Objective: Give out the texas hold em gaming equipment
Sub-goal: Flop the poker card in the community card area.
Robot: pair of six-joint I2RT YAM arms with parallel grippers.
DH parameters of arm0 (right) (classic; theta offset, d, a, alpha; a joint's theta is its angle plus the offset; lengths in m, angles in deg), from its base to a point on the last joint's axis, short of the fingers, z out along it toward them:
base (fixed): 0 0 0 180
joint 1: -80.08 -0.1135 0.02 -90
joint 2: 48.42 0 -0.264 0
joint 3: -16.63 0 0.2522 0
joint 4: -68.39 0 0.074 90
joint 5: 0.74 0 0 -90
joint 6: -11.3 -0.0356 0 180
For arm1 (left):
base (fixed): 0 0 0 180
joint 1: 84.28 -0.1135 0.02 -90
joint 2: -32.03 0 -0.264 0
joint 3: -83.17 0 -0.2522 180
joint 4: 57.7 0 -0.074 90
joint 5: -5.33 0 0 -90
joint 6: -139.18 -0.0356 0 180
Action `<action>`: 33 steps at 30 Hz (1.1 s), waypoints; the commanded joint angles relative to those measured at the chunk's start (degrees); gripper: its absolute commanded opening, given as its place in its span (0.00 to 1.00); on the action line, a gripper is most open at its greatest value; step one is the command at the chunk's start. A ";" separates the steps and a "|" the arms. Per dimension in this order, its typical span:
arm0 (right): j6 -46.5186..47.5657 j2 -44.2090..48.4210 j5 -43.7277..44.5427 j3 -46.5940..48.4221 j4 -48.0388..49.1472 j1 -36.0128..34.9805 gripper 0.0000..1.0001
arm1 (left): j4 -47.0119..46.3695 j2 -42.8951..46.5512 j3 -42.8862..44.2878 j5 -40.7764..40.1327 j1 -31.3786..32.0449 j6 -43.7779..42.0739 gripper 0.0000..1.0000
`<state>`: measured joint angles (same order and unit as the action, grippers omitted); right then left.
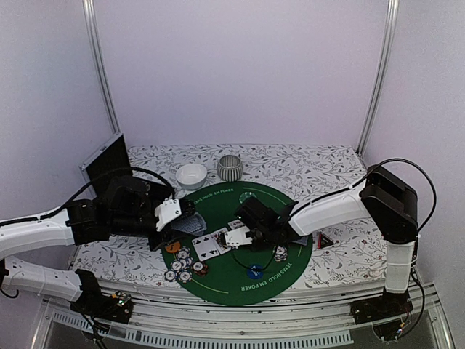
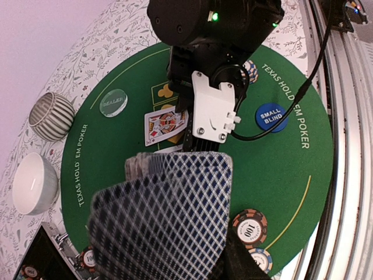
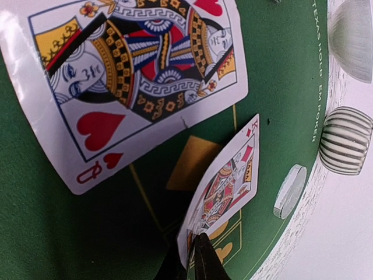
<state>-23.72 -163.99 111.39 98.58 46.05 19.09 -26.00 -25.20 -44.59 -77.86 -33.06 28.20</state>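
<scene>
My left gripper (image 1: 176,220) is shut on a fanned deck of grey-blue-backed cards (image 2: 166,221) above the mat's left side; one dark finger (image 2: 245,265) shows beside the deck. My right gripper (image 3: 195,259) is shut on the corner of a king of diamonds (image 3: 228,178) and holds it tilted just above the mat, to the right of the deck (image 1: 193,227). A queen of hearts (image 3: 134,76) lies face up on the mat. Striped chips (image 1: 182,266) cluster at the near left, with more chips (image 1: 280,253) on the right. The blue small-blind disc (image 2: 271,116), pale green dealer disc (image 2: 113,102) and orange disc (image 1: 172,247) lie on the mat.
The round green mat (image 1: 290,218) lies on a floral cloth. A white bowl (image 1: 191,174) and a striped grey bowl (image 1: 229,168) stand behind it. A red-black triangle (image 1: 324,238) lies right of the mat. A dark open case (image 1: 105,161) stands at the back left.
</scene>
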 commanded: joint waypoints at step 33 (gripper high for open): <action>2.53 8.99 0.44 -2.65 -5.57 -3.39 0.67 | -0.53 1.70 0.81 0.41 0.18 0.46 0.34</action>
<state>-20.68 -159.38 112.11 96.50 44.39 16.88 -26.00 -24.41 -44.59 -77.84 -33.06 28.20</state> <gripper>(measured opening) 0.638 0.358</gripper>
